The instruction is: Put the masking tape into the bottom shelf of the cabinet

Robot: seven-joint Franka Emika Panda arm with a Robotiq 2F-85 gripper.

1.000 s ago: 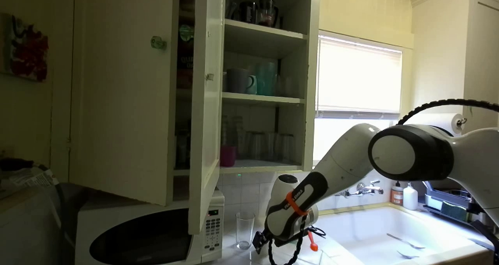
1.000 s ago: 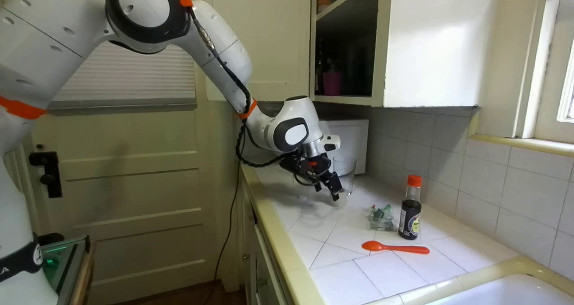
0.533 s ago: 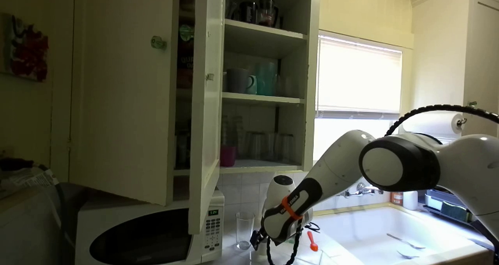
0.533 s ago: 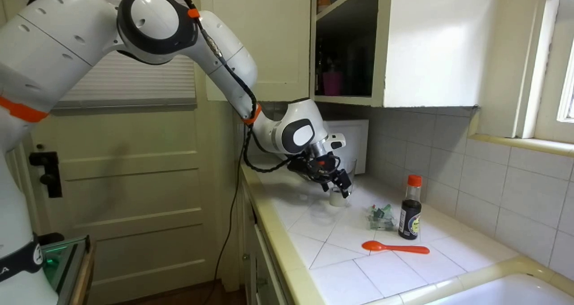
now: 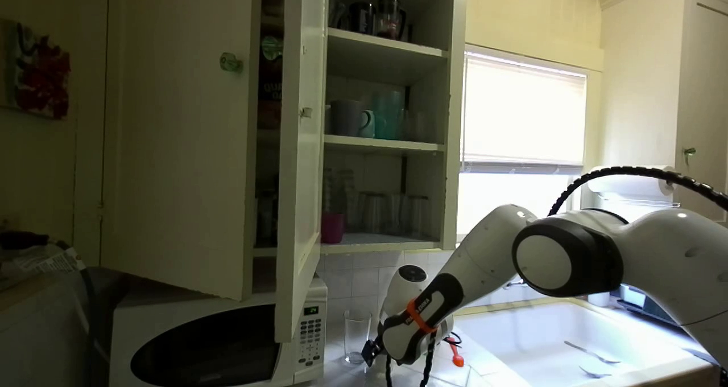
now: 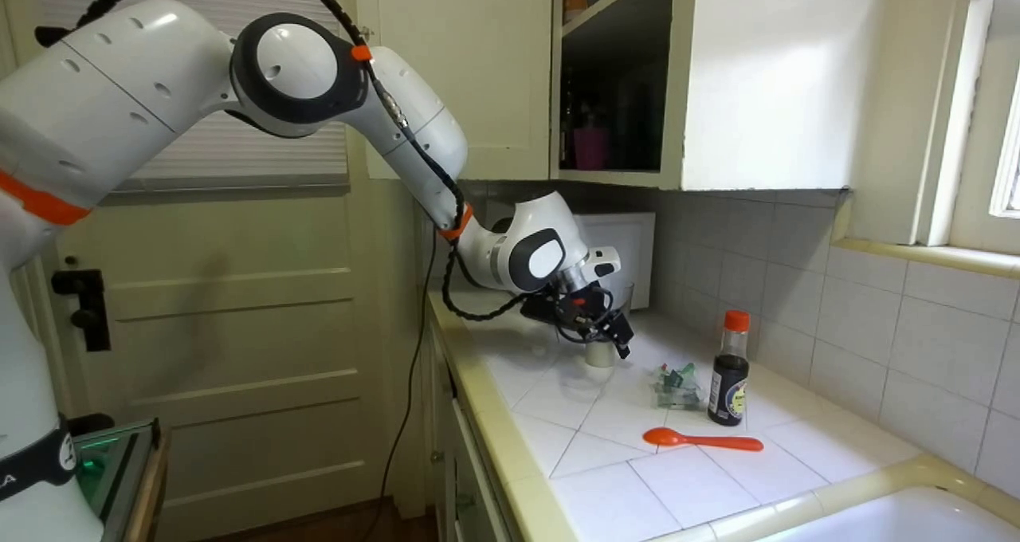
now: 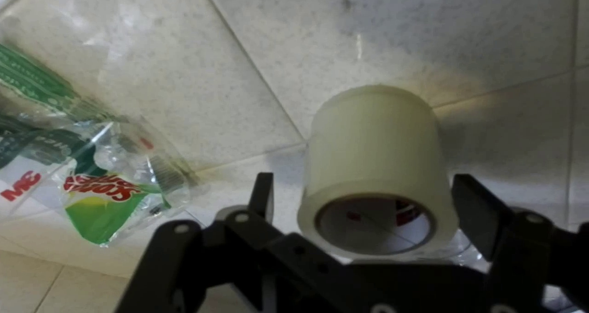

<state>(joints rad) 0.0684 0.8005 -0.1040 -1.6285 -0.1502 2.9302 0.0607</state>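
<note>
Wrist view: masking tape (image 7: pixel 375 142) was pale cream, upright, red marks within its bore, inboard of the bench's (image 6: pixel 693 494) front edge; tool (image 7: pixel 363 184) sat unclenched around it.

We count one roll of masking tape (image 7: pixel 375 142), one red-capped bottle (image 6: pixel 728 382), one orange spoon (image 6: pixel 708 441), one microwave (image 5: pixel 216 341), one magenta cup (image 5: pixel 332 227) and one sink (image 5: pixel 512 333) with two metal utensils (image 5: pixel 594 354) (too small for us to name); we also count one bottom shelf (image 5: pixel 387 242) and two higher boards (image 5: pixel 387 143) in the cabinet (image 5: pixel 454 114).
</note>
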